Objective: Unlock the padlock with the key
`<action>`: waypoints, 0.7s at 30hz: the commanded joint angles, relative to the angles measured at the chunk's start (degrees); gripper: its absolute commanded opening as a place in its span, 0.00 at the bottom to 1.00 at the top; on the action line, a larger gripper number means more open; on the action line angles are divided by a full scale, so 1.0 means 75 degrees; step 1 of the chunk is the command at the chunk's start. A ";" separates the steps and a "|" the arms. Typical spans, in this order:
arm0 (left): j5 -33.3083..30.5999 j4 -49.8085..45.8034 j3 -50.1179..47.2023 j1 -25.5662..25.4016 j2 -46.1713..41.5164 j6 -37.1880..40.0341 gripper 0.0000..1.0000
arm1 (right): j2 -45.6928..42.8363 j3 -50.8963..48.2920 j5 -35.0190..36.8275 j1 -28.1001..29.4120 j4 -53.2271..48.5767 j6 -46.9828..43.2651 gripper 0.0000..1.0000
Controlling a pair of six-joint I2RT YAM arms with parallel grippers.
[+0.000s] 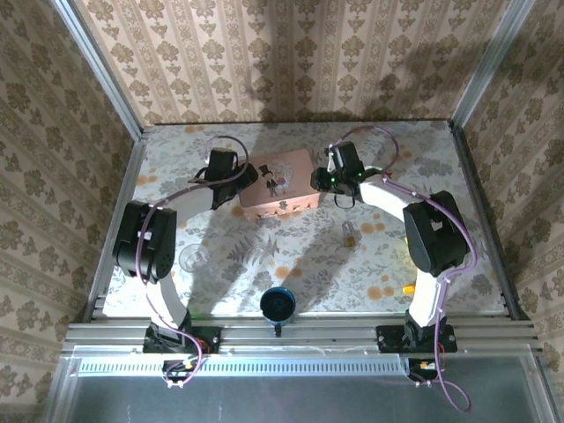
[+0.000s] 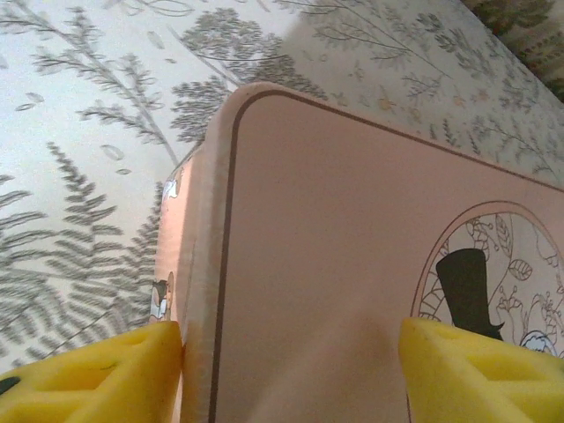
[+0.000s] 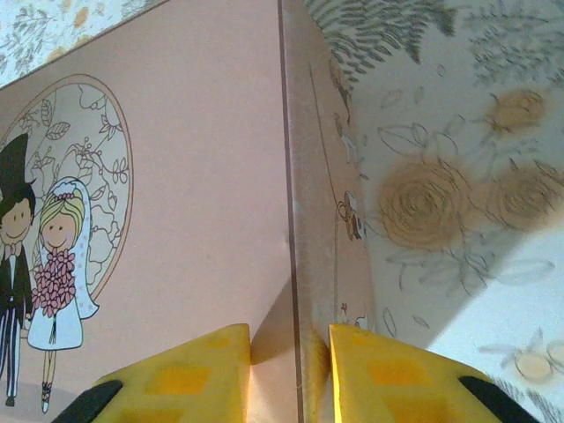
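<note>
Two claws are placed at the pink box (image 1: 295,172), one at each end. Neither is at the padlock (image 1: 350,233), which is judged to be the tiny brownish piece lying on the bench (image 1: 264,264). It lies nearer the arms than the box's right end, apart from the box and untouched. At that size its shackle and keyhole cannot be made out.

The left claw (image 2: 289,344) is spread wide over a corner of the box. One yellow finger (image 2: 97,374) is against the side wall and the other is over the printed lid. Whether the box is truly clamped there cannot be told. The right claw (image 3: 289,344) is set narrow on the opposite edge, with one finger on the lid and one on the side wall, and the box appears to be gripped.

The padlock is expected to be rigid and sturdy, dense for its size yet light to lift, with smooth metal faces that may slip. Because it lies low on the bench, it could be pushed along rather than picked up. A pinch across the two flat faces of its body is judged best. The fingers would be kept clear of the shackle, and the keyhole end left free for the key. A firm squeeze should do it no harm.
</note>
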 commanded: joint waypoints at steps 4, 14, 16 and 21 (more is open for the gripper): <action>0.1044 0.0347 0.0459 -0.0351 0.0317 0.0179 0.68 | -0.0654 -0.0652 0.0212 0.0233 -0.0203 0.0558 0.31; 0.1151 0.0474 0.0724 -0.0330 0.0480 0.0181 0.71 | -0.1287 -0.0858 0.0636 0.0257 -0.0650 0.0578 0.48; 0.1140 0.0470 0.0641 -0.0235 0.0305 0.0191 0.74 | -0.1519 -0.0802 0.0983 0.0252 -0.0978 0.0392 0.52; 0.0866 0.0505 0.0008 0.0196 -0.0738 0.0382 0.85 | -0.2370 -0.0863 0.2049 0.0213 -0.1742 -0.0133 0.59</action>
